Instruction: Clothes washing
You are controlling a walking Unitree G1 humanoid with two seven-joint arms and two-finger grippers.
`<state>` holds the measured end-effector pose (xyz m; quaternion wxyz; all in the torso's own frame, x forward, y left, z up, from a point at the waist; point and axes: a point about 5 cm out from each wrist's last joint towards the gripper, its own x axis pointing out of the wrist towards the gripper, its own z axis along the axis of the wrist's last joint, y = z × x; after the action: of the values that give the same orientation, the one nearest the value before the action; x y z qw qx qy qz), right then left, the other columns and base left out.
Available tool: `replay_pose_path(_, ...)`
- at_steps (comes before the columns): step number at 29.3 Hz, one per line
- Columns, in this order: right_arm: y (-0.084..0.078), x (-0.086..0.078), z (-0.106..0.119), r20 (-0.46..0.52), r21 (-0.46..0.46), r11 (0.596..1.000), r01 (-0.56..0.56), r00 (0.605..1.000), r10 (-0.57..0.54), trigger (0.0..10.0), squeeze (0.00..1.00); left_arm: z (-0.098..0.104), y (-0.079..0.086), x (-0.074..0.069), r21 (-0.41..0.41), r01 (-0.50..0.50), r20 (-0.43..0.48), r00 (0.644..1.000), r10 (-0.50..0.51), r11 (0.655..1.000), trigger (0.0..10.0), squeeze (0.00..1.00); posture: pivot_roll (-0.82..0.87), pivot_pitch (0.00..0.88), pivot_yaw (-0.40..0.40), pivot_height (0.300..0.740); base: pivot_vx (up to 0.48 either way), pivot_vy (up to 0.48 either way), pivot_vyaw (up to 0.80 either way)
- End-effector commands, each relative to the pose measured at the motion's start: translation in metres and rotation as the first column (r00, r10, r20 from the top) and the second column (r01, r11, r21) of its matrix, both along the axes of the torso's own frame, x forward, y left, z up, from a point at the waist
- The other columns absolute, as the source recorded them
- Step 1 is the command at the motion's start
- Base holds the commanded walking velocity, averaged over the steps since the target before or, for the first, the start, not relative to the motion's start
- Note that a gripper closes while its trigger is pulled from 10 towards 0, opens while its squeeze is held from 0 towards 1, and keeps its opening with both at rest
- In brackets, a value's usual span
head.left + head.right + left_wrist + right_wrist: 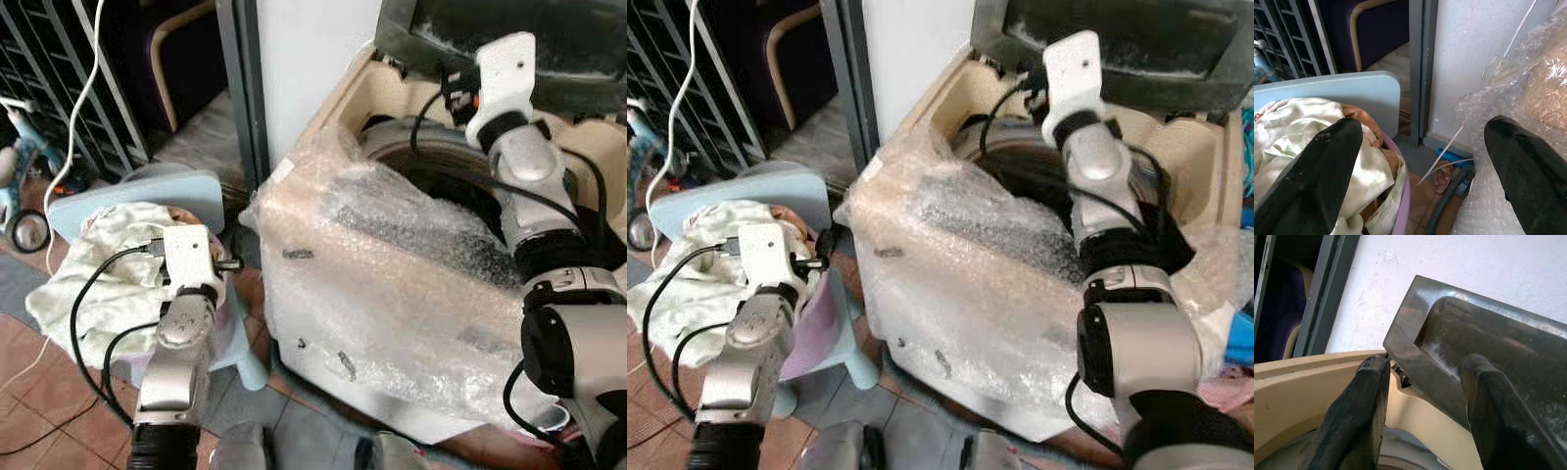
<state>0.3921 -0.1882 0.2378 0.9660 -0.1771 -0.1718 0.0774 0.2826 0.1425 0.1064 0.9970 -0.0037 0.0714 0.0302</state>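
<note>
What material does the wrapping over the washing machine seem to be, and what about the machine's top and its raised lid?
Wrapping: clear plastic bubble wrap, judging by its small air pockets and crinkled shine.
Machine's top: likely moulded plastic, cream, smooth and matte.
Raised lid: probably dark, glossy plastic with a dusty, scuffed surface; tinted and translucent, perhaps.

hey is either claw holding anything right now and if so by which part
Nothing is held. The left claw is open above the laundry basket; the right claw is open near the washing machine lid.
</note>
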Motion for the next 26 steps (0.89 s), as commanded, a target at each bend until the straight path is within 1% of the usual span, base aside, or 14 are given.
replay_pose_path(1, 0.003, -0.006, 0.010, 0.063, 0.043, 0.999, -0.003, 0.998, 0.000, 10.0, 1.00, -0.001, 0.000, 0.002, 0.003, 0.001, 0.000, 1.000, -0.001, 1.000, 10.0, 0.00, -0.01, 0.000, 0.031, 0.740, 0.000, 0.000, 0.00)
replay_pose_path(3, 0.005, -0.024, -0.011, 0.031, 0.163, 0.986, 0.023, 0.999, -0.029, 10.0, 1.00, 0.002, -0.001, 0.004, -0.020, -0.012, 0.024, 1.000, 0.012, 1.000, 10.0, 0.00, -0.01, 0.000, 0.023, 0.740, 0.000, 0.000, 0.00)
replay_pose_path(5, 0.008, -0.039, -0.018, 0.042, 0.192, 0.981, 0.006, 0.999, -0.014, 10.0, 1.00, 0.003, -0.001, 0.004, -0.021, -0.009, 0.038, 0.999, 0.010, 1.000, 10.0, 0.00, -0.01, 0.000, 0.020, 0.740, 0.000, 0.000, 0.00)
replay_pose_path(6, 0.013, -0.055, -0.026, 0.053, 0.187, 0.982, -0.006, 0.999, -0.004, 10.0, 0.77, 0.003, -0.001, 0.002, -0.016, -0.003, 0.047, 0.999, 0.004, 1.000, 10.0, 0.00, -0.02, 0.000, 0.021, 0.740, 0.000, 0.000, 0.00)
replay_pose_path(7, 0.015, -0.062, -0.031, 0.052, 0.186, 0.983, -0.003, 0.999, -0.007, 10.0, 0.77, 0.002, -0.001, 0.002, -0.015, -0.001, 0.049, 0.999, 0.002, 1.000, 10.0, 0.00, -0.02, 0.000, 0.022, 0.740, 0.000, 0.000, 0.00)
replay_pose_path(9, 0.015, -0.062, -0.031, 0.052, 0.186, 0.983, -0.003, 0.999, -0.007, 10.0, 0.77, 0.002, -0.001, 0.002, -0.015, -0.001, 0.049, 0.999, 0.002, 1.000, 10.0, 0.00, -0.02, 0.000, 0.022, 0.740, 0.000, 0.000, 0.00)
replay_pose_path(10, 0.021, -0.077, -0.039, 0.076, 0.075, 0.997, -0.008, 0.997, 0.003, 10.0, 0.63, 0.002, -0.001, 0.001, -0.018, 0.003, 0.048, 0.999, -0.002, 1.000, 10.0, 0.00, -0.03, 0.000, 0.027, 0.740, -0.277, 0.000, 0.00)
replay_pose_path(11, 0.023, -0.082, -0.043, 0.076, 0.046, 0.999, -0.010, 0.997, 0.006, 10.0, 0.53, 0.001, -0.001, 0.001, -0.020, 0.007, 0.046, 0.999, -0.006, 1.000, 10.0, 0.00, -0.04, 0.000, 0.029, 0.740, -0.281, 0.000, 0.00)
replay_pose_path(12, 0.023, -0.086, -0.046, 0.066, 0.042, 0.999, -0.002, 0.998, -0.001, 10.0, 0.50, 0.000, -0.002, 0.002, -0.023, 0.012, 0.045, 0.999, -0.011, 1.000, 10.0, 0.00, -0.04, 0.000, 0.029, 0.740, -0.281, 0.000, 0.00)
replay_pose_path(14, 0.023, -0.089, -0.048, 0.048, 0.061, 0.998, 0.013, 0.999, -0.016, 10.0, 0.50, 0.000, -0.003, 0.002, -0.026, 0.016, 0.045, 0.999, -0.015, 1.000, 10.0, 0.00, -0.05, 0.000, 0.028, 0.740, -0.281, 0.000, 0.00)
replay_pose_path(18, 0.023, -0.100, -0.057, 0.035, -0.049, 0.998, 0.037, 0.999, -0.035, 10.0, 0.50, -0.002, -0.008, 0.003, -0.037, 0.032, 0.042, 0.999, -0.031, 0.999, 10.0, 0.00, -0.06, 0.000, 0.020, 0.740, -0.280, 0.066, 0.00)
replay_pose_path(23, 0.021, -0.104, -0.062, 0.001, -0.036, 0.998, 0.058, 0.998, -0.058, 10.0, 0.50, -0.002, -0.008, 0.002, -0.041, 0.032, 0.044, 0.999, -0.030, 0.999, 10.0, 0.00, -0.05, 0.000, 0.016, 0.740, -0.274, 0.273, 0.00)
replay_pose_path(24, 0.021, -0.106, -0.063, -0.006, -0.038, 0.997, 0.060, 0.998, -0.060, 10.0, 0.45, -0.002, -0.008, 0.002, -0.042, 0.030, 0.044, 0.999, -0.028, 0.999, 10.0, 0.00, -0.05, 0.000, 0.014, 0.740, -0.266, 0.296, 0.00)
replay_pose_path(26, 0.021, -0.107, -0.065, -0.012, -0.040, 0.997, 0.062, 0.998, -0.063, 10.0, 0.44, -0.002, -0.008, 0.002, -0.044, 0.028, 0.044, 0.999, -0.026, 0.999, 10.0, 0.00, -0.05, 0.000, 0.013, 0.740, -0.266, 0.296, 0.00)
